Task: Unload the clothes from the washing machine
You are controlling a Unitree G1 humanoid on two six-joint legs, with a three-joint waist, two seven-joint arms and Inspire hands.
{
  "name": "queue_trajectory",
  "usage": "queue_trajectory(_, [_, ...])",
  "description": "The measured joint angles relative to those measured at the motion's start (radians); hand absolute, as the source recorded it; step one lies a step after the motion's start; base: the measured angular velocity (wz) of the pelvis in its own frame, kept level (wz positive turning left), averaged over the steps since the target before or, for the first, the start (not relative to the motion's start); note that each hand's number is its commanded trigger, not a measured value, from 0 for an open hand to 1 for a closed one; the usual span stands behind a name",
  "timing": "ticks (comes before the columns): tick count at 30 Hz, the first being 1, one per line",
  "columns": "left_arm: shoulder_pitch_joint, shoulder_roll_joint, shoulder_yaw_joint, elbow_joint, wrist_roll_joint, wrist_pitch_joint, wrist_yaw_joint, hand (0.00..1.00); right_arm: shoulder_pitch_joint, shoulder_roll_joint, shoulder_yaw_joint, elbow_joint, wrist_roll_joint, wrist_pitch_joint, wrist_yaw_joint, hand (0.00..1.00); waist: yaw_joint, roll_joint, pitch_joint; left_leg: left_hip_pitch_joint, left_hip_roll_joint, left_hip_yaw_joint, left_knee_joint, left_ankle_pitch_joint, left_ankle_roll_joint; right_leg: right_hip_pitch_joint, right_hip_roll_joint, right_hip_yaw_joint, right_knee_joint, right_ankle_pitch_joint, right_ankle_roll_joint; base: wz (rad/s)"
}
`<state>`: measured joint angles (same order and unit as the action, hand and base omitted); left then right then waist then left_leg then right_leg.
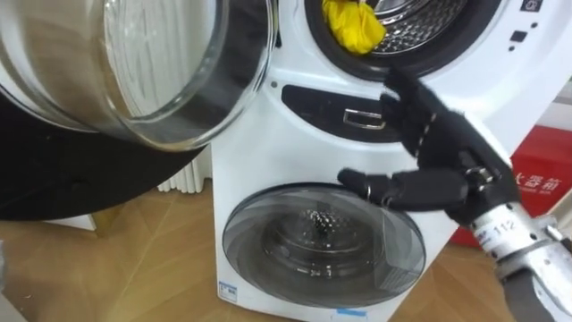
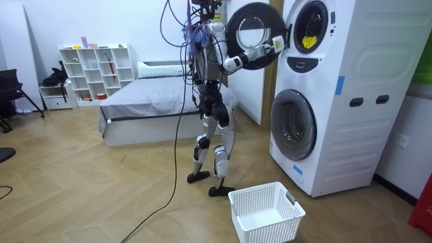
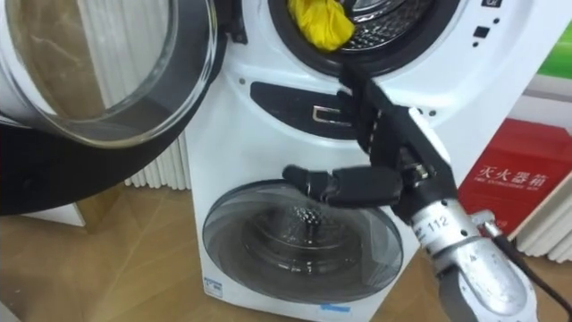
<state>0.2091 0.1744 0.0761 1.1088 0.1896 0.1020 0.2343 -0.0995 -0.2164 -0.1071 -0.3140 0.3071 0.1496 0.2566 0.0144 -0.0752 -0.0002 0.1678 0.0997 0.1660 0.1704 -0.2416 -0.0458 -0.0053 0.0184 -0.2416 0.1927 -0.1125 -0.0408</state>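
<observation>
Looking at the yellow cloth [image 1: 353, 25], would you say anything is out of the washing machine [image 2: 351, 135] yet?

No. It lies bunched at the front lip of the machine's upper drum, resting on the rim, and nothing holds it. I judge that the picking itself is not yet begun.

What does the cloth look like?

Bright yellow and crumpled into a soft knot of folds. It looks thin, so it should give easily to a pinch. I cannot tell whether more laundry lies deeper in the drum.

And the right hand [image 1: 451, 174]?

Released, grasping nothing: the fingers are stretched upward and the thumb is out sideways. It hovers before the machine's front panel, below the upper drum's opening and above the lower door [image 1: 322, 241]. Its fingertips are just short of the rim beneath the cloth.

Is the way in free?

The upper door [image 1: 134, 63] stands swung wide to the left of the machine's opening, so nothing blocks it. The lower door is closed.

What is left, then?

Nearly all of it: raise the hand into the opening, close on the cloth and draw it out. A white basket [image 2: 266, 212] sits on the floor in front of the machine, near where the robot stands facing it, and it looks empty. I take it for the drop place, though the task does not say so.
</observation>
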Motion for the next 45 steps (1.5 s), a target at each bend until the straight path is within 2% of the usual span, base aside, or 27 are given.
queue_trajectory(2, [0.001, 0.006, -0.001, -0.001, 0.000, 0.002, 0.000, 0.00, -0.001, 0.000, 0.007, 0.004, 0.006, 0.000, -0.014, 0.00, 0.019, -0.008, 0.0029, -0.008, 0.009, 0.007, 0.048, -0.010, -0.016, 0.002, 0.000, -0.002, 0.025, -0.021, -0.007, -0.05])
queue_trajectory(4, [-0.001, 0.027, -0.001, 0.001, 0.001, 0.005, 0.001, 0.00, -0.010, 0.005, 0.015, 0.036, 0.013, 0.000, -0.032, 0.00, 0.027, -0.031, 0.0056, -0.059, 0.031, 0.016, 0.205, -0.035, -0.027, 0.002, 0.001, 0.007, 0.071, -0.071, -0.028, 0.00])
queue_trajectory(7, [0.022, 0.027, -0.001, 0.002, 0.002, 0.027, 0.000, 0.00, -0.036, -0.007, 0.017, 0.078, 0.006, 0.000, -0.075, 0.00, 0.041, -0.019, 0.0083, -0.147, 0.083, 0.011, 0.450, -0.037, -0.018, 0.035, 0.017, 0.015, 0.091, -0.103, -0.054, -0.07])
queue_trajectory(9, [0.029, 0.025, -0.004, 0.001, 0.003, 0.038, -0.006, 0.00, -0.039, -0.015, 0.020, 0.089, 0.005, 0.000, -0.107, 0.00, 0.046, -0.019, 0.0089, -0.206, 0.069, -0.006, 0.482, -0.055, 0.000, 0.046, 0.018, 0.014, 0.102, -0.127, -0.071, 0.00])
queue_trajectory(10, [0.032, 0.024, -0.012, 0.000, 0.003, 0.047, -0.009, 0.00, -0.051, -0.017, 0.030, 0.111, 0.005, 0.001, -0.124, 0.00, 0.046, -0.020, 0.0140, -0.261, 0.056, -0.005, 0.475, -0.059, 0.001, 0.057, 0.018, 0.017, 0.100, -0.131, -0.071, -0.07])
queue_trajectory(12, [0.035, 0.020, -0.012, -0.001, 0.002, 0.054, -0.010, 0.00, -0.058, -0.017, 0.052, 0.129, -0.004, 0.002, -0.147, 0.00, 0.057, -0.019, 0.0151, -0.342, 0.027, 0.000, 0.393, -0.049, -0.004, 0.068, 0.015, 0.016, 0.099, -0.142, -0.076, -0.26])
queue_trajectory(14, [0.038, 0.018, -0.009, -0.001, 0.002, 0.056, -0.009, 0.00, -0.059, -0.016, 0.062, 0.133, -0.001, 0.003, -0.159, 0.00, 0.075, -0.015, 0.0156, -0.395, 0.015, -0.003, 0.286, 0.041, 0.007, 0.080, 0.016, 0.025, 0.098, -0.158, -0.077, -0.29])
queue_trajectory(16, [0.044, 0.012, -0.010, -0.001, 0.001, 0.060, -0.009, 0.00, -0.059, -0.028, 0.082, 0.134, 0.017, 0.001, -0.186, 0.00, 0.071, -0.028, -0.0025, -0.394, -0.005, -0.003, 0.207, 0.156, 0.032, 0.111, 0.010, 0.036, 0.077, -0.173, -0.065, -0.01])
queue_trajectory(17, [0.041, 0.011, -0.010, -0.003, 0.001, 0.060, -0.009, 0.00, -0.061, -0.029, 0.087, 0.134, 0.023, 0.001, -0.192, 0.00, 0.070, -0.035, -0.0025, -0.387, -0.011, 0.001, 0.198, 0.160, 0.036, 0.116, 0.005, 0.037, 0.074, -0.173, -0.062, 0.07])
queue_trajectory(18, [0.039, 0.006, -0.010, -0.006, 0.002, 0.059, -0.009, 0.00, -0.068, -0.034, 0.096, 0.134, 0.027, 0.000, -0.198, 0.00, 0.069, -0.046, -0.0073, -0.374, -0.020, 0.004, 0.199, 0.155, 0.038, 0.126, -0.001, 0.038, 0.058, -0.171, -0.057, 0.07])
queue_trajectory(20, [0.035, 0.002, -0.009, -0.012, 0.004, 0.058, -0.010, 0.00, -0.069, -0.038, 0.105, 0.132, 0.037, -0.021, -0.199, 0.00, 0.048, -0.045, -0.0024, -0.373, -0.025, -0.006, 0.225, 0.150, 0.042, 0.148, -0.006, 0.041, 0.050, -0.155, -0.042, 0.08])
queue_trajectory(21, [0.042, 0.002, -0.010, -0.013, 0.008, 0.060, -0.018, 0.00, -0.068, -0.042, 0.105, 0.134, 0.038, -0.028, -0.204, 0.00, 0.027, -0.033, 0.0088, -0.384, -0.032, -0.001, 0.261, 0.134, 0.043, 0.173, -0.011, 0.055, 0.043, -0.151, -0.038, -0.03])
queue_trajectory(22, [0.038, 0.001, -0.010, -0.013, 0.010, 0.064, -0.031, 0.00, -0.073, -0.060, 0.103, 0.131, 0.039, -0.030, -0.214, 0.00, 0.017, -0.030, 0.0010, -0.383, -0.039, -0.001, 0.242, 0.135, 0.044, 0.178, -0.013, 0.048, 0.044, -0.158, -0.026, -0.10])
queue_trajectory(26, [0.013, 0.002, -0.022, -0.033, 0.011, 0.070, -0.035, 0.00, -0.073, -0.065, 0.085, 0.115, 0.043, -0.048, -0.241, 0.00, 0.014, -0.026, 0.0035, -0.345, -0.055, 0.054, 0.206, 0.108, 0.057, 0.175, -0.043, 0.047, 0.074, -0.182, 0.015, -0.11])
queue_trajectory(28, [-0.005, 0.002, -0.029, -0.033, 0.010, 0.079, -0.047, 0.00, -0.070, -0.067, 0.093, 0.113, 0.028, -0.055, -0.254, 0.00, -0.002, -0.019, 0.0035, -0.312, -0.070, 0.087, 0.189, 0.088, 0.074, 0.132, -0.083, 0.036, 0.210, -0.210, 0.063, -0.17])
queue_trajectory(29, [-0.011, 0.002, -0.029, -0.033, 0.010, 0.081, -0.047, 0.00, -0.066, -0.067, 0.099, 0.112, 0.025, -0.059, -0.255, 0.00, -0.009, -0.016, 0.0042, -0.298, -0.074, 0.096, 0.179, 0.085, 0.078, 0.113, -0.096, 0.030, 0.263, -0.211, 0.065, -0.14])
queue_trajectory(31, [-0.029, 0.010, -0.049, -0.035, 0.011, 0.084, -0.047, 0.00, -0.045, -0.068, 0.102, 0.121, 0.000, -0.085, -0.271, 0.00, -0.018, -0.014, 0.0098, -0.252, -0.097, 0.108, 0.159, 0.059, 0.096, 0.055, -0.155, 0.003, 0.449, -0.203, 0.074, -0.03])
queue_trajectory(32, [-0.029, 0.011, -0.056, -0.036, 0.011, 0.084, -0.047, 0.00, -0.040, -0.068, 0.102, 0.124, -0.006, -0.088, -0.276, 0.00, -0.022, -0.008, 0.0120, -0.242, -0.098, 0.108, 0.159, 0.054, 0.098, 0.054, -0.164, -0.005, 0.471, -0.192, 0.077, 0.04])
queue_trajectory(33, [-0.043, 0.012, -0.069, -0.041, 0.011, 0.083, -0.048, 0.00, -0.023, -0.066, 0.100, 0.135, -0.015, -0.100, -0.285, 0.00, -0.025, 0.003, 0.0121, -0.219, -0.097, 0.100, 0.153, 0.043, 0.105, 0.055, -0.166, -0.012, 0.498, -0.160, 0.081, 0.10])
queue_trajectory(34, [-0.044, 0.014, -0.072, -0.043, 0.018, 0.082, -0.050, 0.00, -0.003, -0.061, 0.087, 0.149, -0.034, -0.115, -0.285, 0.00, -0.040, 0.031, 0.0096, -0.199, -0.090, 0.075, 0.150, 0.033, 0.110, 0.044, -0.144, -0.008, 0.516, -0.131, 0.080, 0.12])
queue_trajectory(35, [-0.044, 0.018, -0.072, -0.048, 0.020, 0.080, -0.049, 0.00, 0.008, -0.060, 0.081, 0.149, -0.043, -0.121, -0.285, 0.00, -0.044, 0.035, 0.0107, -0.192, -0.088, 0.067, 0.144, 0.032, 0.116, 0.037, -0.133, 0.002, 0.509, -0.141, 0.081, 0.12])
queue_trajectory(36, [-0.048, 0.027, -0.072, -0.060, 0.020, 0.070, -0.049, 0.00, 0.017, -0.060, 0.069, 0.149, -0.045, -0.125, -0.283, 0.00, -0.046, 0.036, 0.0108, -0.187, -0.085, 0.064, 0.123, 0.037, 0.125, 0.004, -0.110, 0.023, 0.453, -0.181, 0.074, 0.10])
queue_trajectory(38, [-0.051, 0.038, -0.072, -0.061, 0.029, 0.067, -0.049, 0.00, 0.024, -0.063, 0.062, 0.150, -0.043, -0.123, -0.278, 0.00, -0.053, 0.032, 0.0104, -0.187, -0.082, 0.060, 0.106, 0.052, 0.121, -0.041, -0.088, 0.028, 0.328, -0.191, 0.065, 0.10])
queue_trajectory(39, [-0.050, 0.041, -0.073, -0.061, 0.031, 0.066, -0.049, 0.00, 0.025, -0.066, 0.058, 0.151, -0.032, -0.115, -0.277, 0.00, -0.056, 0.027, 0.0101, -0.183, -0.088, 0.057, 0.105, 0.053, 0.122, -0.048, -0.084, 0.044, 0.201, -0.152, 0.066, 0.25])
queue_trajectory(40, [-0.047, 0.042, -0.075, -0.060, 0.032, 0.067, -0.049, 0.00, 0.031, -0.068, 0.056, 0.151, -0.016, -0.111, -0.277, 0.00, -0.071, 0.016, 0.0085, -0.174, -0.102, 0.044, 0.105, 0.050, 0.123, -0.045, -0.091, 0.047, 0.138, -0.052, 0.049, 0.29])
queue_trajectory(41, [-0.040, 0.040, -0.080, -0.059, 0.033, 0.067, -0.048, 0.00, 0.039, -0.069, 0.054, 0.150, -0.007, -0.108, -0.277, 0.00, -0.070, 0.014, 0.0037, -0.171, -0.103, 0.036, 0.102, 0.048, 0.119, -0.035, -0.091, 0.046, 0.121, -0.054, 0.055, 0.22])
queue_trajectory(45, [-0.001, 0.038, -0.079, -0.057, 0.053, 0.079, -0.042, 0.00, 0.041, -0.069, 0.046, 0.146, 0.039, -0.092, -0.264, 0.00, -0.060, 0.015, 0.0010, -0.157, -0.089, 0.037, 0.080, 0.055, 0.104, -0.012, -0.069, 0.039, 0.054, -0.025, 0.035, -0.06])
